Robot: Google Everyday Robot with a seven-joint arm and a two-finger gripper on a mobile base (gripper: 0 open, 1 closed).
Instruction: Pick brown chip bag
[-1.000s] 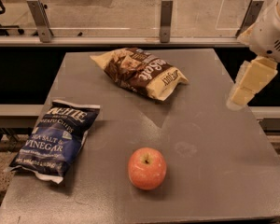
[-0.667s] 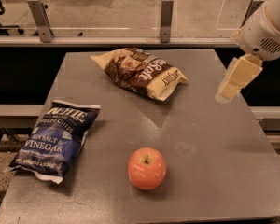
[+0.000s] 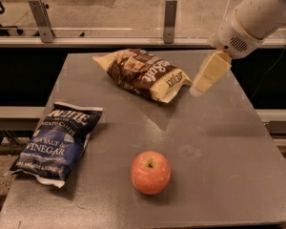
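The brown chip bag (image 3: 144, 74) lies flat at the back middle of the grey table (image 3: 219, 142), dark brown with cream-yellow ends and white lettering. My gripper (image 3: 206, 78) hangs from the white arm at the upper right, just right of the bag's right end and a little above the table. Its cream-coloured fingers point down and to the left. Nothing is held in it.
A blue "Sea Salt & Vinegar" chip bag (image 3: 57, 141) lies at the table's left front edge. A red apple (image 3: 150, 172) stands at the front middle. A metal rail (image 3: 109, 41) with posts runs behind the table.
The arm has moved left and slightly toward the brown chip bag; the gripper now hangs close beside the bag's right end. The bags and apple have not moved.
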